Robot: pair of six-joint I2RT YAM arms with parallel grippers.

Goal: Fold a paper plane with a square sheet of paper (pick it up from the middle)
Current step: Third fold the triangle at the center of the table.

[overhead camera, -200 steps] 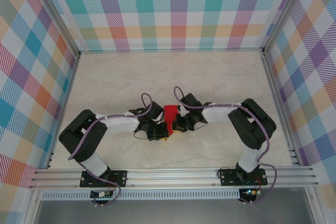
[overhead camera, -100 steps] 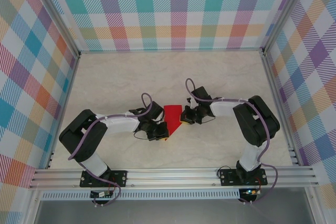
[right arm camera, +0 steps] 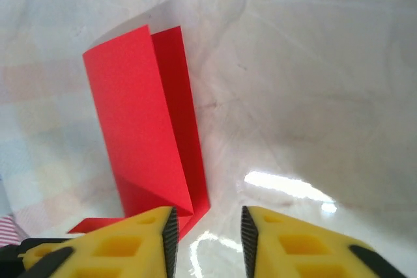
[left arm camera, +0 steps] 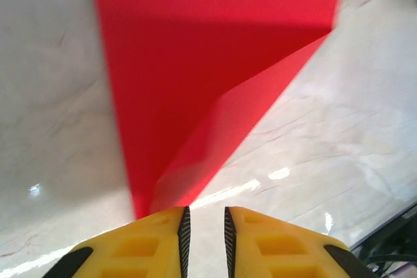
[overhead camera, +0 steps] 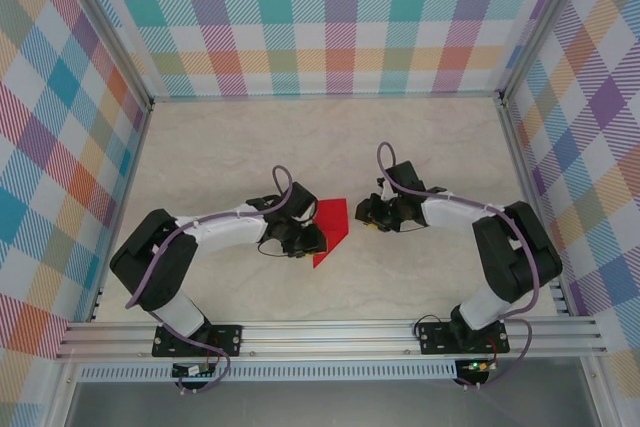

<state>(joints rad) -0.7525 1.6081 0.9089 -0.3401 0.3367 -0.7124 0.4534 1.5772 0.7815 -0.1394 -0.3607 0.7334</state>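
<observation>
Bright, even light — glare on table (right arm camera: pixel 287 187), wrist pics sl. soft.

Two matching arms. Left arm (overhead camera: pixel 225 230) and right arm (overhead camera: pixel 455 212) each have a white shell on the forearm link and chunky black housings at the joints. Left purple cable (overhead camera: pixel 288 182) loops off the wrist and runs down the arm; right purple cable (overhead camera: pixel 380 159) does the same. Black base plates (overhead camera: pixel 195 339) are bolted on. There is a small board under each base, maybe with a lit LED, too small to confirm. Left tool (left arm camera: pixel 204 216) has yellow moulded fingers (left arm camera: pixel 156 245) with rectangular recesses and black ribbed pads (left arm camera: pixel 184 226) on the inner faces. Right tool (right arm camera: pixel 207 216) has the same yellow fingers and black ribbed pads.
</observation>
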